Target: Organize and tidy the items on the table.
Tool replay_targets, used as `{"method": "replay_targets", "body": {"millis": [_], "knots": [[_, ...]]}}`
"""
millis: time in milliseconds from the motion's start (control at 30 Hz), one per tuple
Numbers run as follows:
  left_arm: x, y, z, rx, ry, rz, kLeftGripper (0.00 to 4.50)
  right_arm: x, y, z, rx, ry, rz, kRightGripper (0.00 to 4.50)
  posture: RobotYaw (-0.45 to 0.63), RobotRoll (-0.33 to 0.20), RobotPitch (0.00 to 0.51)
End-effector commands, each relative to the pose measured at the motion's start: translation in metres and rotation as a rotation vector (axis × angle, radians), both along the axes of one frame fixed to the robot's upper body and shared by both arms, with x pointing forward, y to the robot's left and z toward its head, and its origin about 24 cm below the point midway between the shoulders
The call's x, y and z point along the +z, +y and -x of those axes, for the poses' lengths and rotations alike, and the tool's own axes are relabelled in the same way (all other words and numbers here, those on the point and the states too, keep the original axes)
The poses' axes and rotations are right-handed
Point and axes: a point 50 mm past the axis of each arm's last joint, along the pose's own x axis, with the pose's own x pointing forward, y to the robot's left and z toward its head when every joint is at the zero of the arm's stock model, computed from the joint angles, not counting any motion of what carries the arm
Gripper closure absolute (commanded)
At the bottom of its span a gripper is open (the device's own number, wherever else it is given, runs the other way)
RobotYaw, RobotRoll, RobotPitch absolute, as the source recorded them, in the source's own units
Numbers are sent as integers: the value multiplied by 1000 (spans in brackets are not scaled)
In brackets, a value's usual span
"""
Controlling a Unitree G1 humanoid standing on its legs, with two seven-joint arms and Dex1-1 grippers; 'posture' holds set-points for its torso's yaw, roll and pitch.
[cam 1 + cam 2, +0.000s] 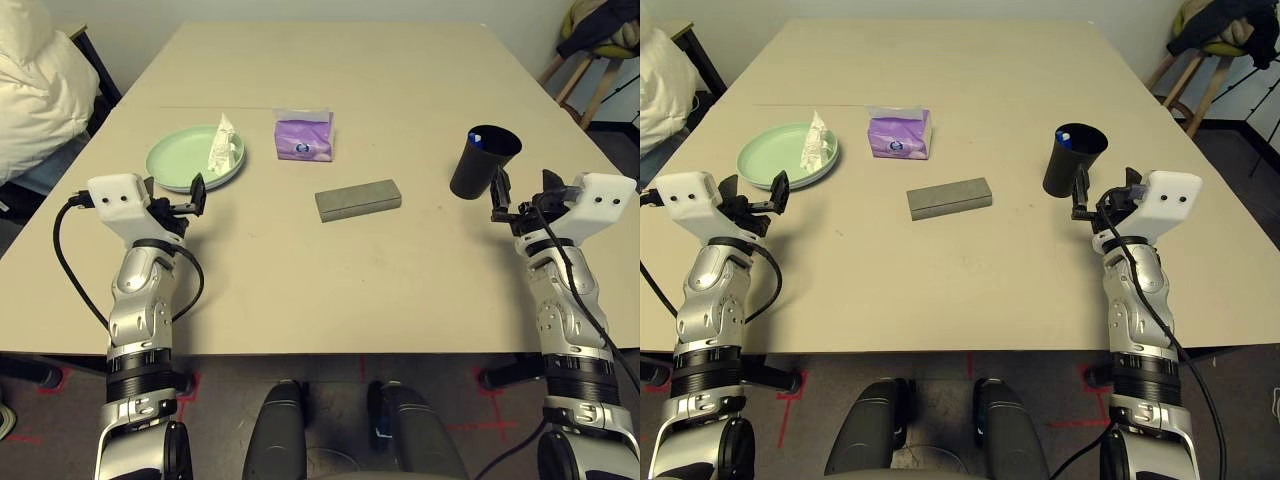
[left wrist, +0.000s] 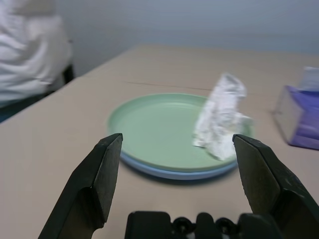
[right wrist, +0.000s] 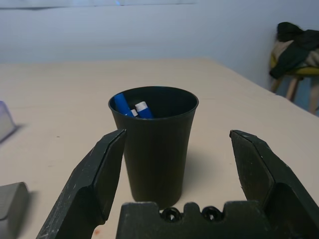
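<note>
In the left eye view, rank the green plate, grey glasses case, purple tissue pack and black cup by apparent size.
1. green plate, clearly the largest.
2. black cup.
3. purple tissue pack.
4. grey glasses case.

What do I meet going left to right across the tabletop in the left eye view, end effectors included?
Left end effector → green plate holding the crumpled tissue → purple tissue pack → grey case → black cup → right end effector.
</note>
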Motion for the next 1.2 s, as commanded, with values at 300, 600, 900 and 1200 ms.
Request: {"method": "replay_targets", "body": {"millis": [300, 600, 900, 1200], "knots": [[-6, -6, 0, -19, 19, -22, 0, -6, 2, 2, -22, 16, -7, 25, 195, 0, 120], [-5, -8, -2, -77, 28, -29, 0, -6, -7, 4, -57, 10, -4, 25, 176, 0, 114], [-5, -12, -4, -79, 20, -22, 0, -8, -11, 4, -84, 5, -6, 25, 164, 0, 106], [-4, -15, -5, -90, 14, -22, 0, -6, -11, 4, -83, 1, 1, 25, 161, 0, 103]]}}
